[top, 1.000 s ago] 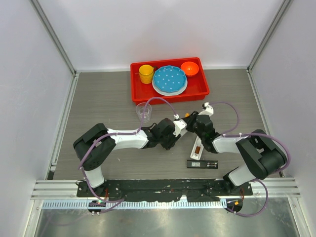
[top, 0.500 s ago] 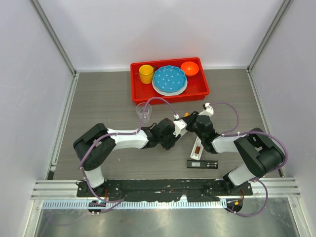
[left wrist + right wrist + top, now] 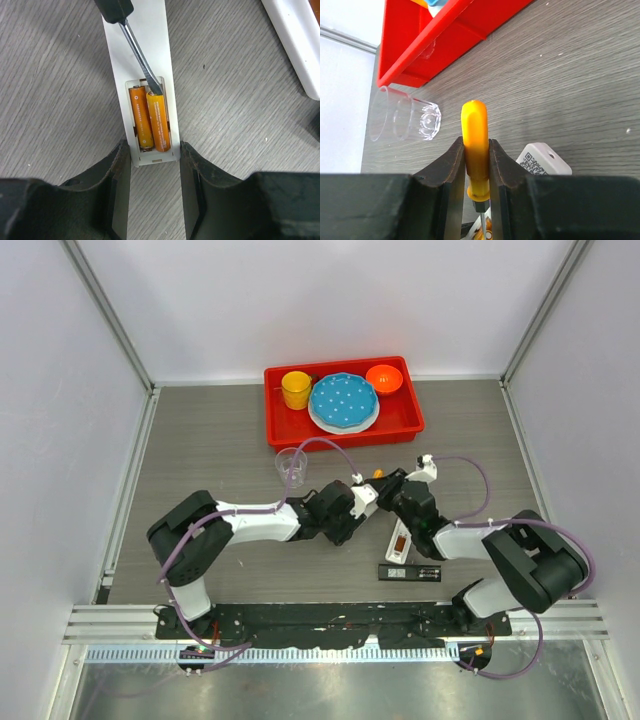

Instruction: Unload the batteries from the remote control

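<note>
In the left wrist view a white remote (image 3: 157,30) lies back up with its battery bay open. Two orange batteries (image 3: 159,122) lie side by side in the bay. My left gripper (image 3: 152,160) is shut on the remote's near end, with a finger (image 3: 117,170) against each side. My right gripper (image 3: 476,165) is shut on the orange handle of a screwdriver (image 3: 476,135). The screwdriver's blade (image 3: 140,60) rests with its tip at the far end of the right-hand battery. In the top view both grippers, the left (image 3: 352,508) and the right (image 3: 392,490), meet at mid-table.
A second white remote (image 3: 399,540) with something orange in it lies to the right, with a black flat item (image 3: 411,572) just in front of it. A clear glass (image 3: 291,466) stands behind the left arm. A red tray (image 3: 345,435) of dishes is at the back.
My right arm has shifted slightly to the right. The screwdriver stays at the remote and my left gripper has not moved.
</note>
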Robot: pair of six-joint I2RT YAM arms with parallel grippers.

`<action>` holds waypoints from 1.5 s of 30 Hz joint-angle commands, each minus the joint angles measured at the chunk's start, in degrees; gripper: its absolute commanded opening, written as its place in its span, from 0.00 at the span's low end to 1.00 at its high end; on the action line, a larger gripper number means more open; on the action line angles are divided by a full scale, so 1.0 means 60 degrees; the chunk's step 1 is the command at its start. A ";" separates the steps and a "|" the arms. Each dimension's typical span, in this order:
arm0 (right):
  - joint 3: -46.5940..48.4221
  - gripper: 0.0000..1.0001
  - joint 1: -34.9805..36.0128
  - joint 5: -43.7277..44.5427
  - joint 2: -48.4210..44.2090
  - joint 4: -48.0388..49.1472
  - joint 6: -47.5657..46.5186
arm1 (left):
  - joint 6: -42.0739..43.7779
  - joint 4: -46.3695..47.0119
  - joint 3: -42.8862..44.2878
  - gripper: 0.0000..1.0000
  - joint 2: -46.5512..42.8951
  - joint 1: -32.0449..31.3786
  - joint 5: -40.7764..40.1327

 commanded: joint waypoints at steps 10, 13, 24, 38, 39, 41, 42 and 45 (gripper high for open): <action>-0.0054 0.01 0.1019 -0.0766 -0.0953 -0.0737 0.0755 | -0.0043 0.0450 0.0055 0.00 -0.0157 0.0011 0.0064; -0.0054 0.01 0.1019 -0.0443 -0.1290 -0.1132 0.0477 | -0.0043 0.0508 -0.0048 0.00 -0.0245 0.0011 0.0064; 0.0342 0.01 0.0990 0.0641 -0.2212 -0.2437 -0.0432 | -0.0102 0.0582 -0.0180 0.15 -0.0509 0.0026 0.0093; 0.0239 0.01 0.0550 0.0583 -0.2697 -0.2920 -0.0637 | -0.0146 0.0773 -0.0429 0.70 -0.0817 0.0040 0.1764; 0.0254 0.01 0.0550 0.0583 -0.2711 -0.2935 -0.0681 | -0.0160 0.0772 -0.0429 0.70 -0.0860 0.0040 0.1705; 0.0269 0.01 0.0521 0.0583 -0.2712 -0.2979 -0.0725 | -0.0190 0.0874 -0.0502 0.71 -0.0962 0.0040 0.1471; 0.0298 0.01 0.0506 0.0598 -0.2741 -0.2979 -0.0783 | -0.0219 0.0933 -0.0589 0.71 -0.1007 0.0040 0.1340; 0.0327 0.01 0.0477 0.0612 -0.2784 -0.3023 -0.0842 | -0.0234 0.0992 -0.0692 0.71 -0.1110 0.0040 0.0652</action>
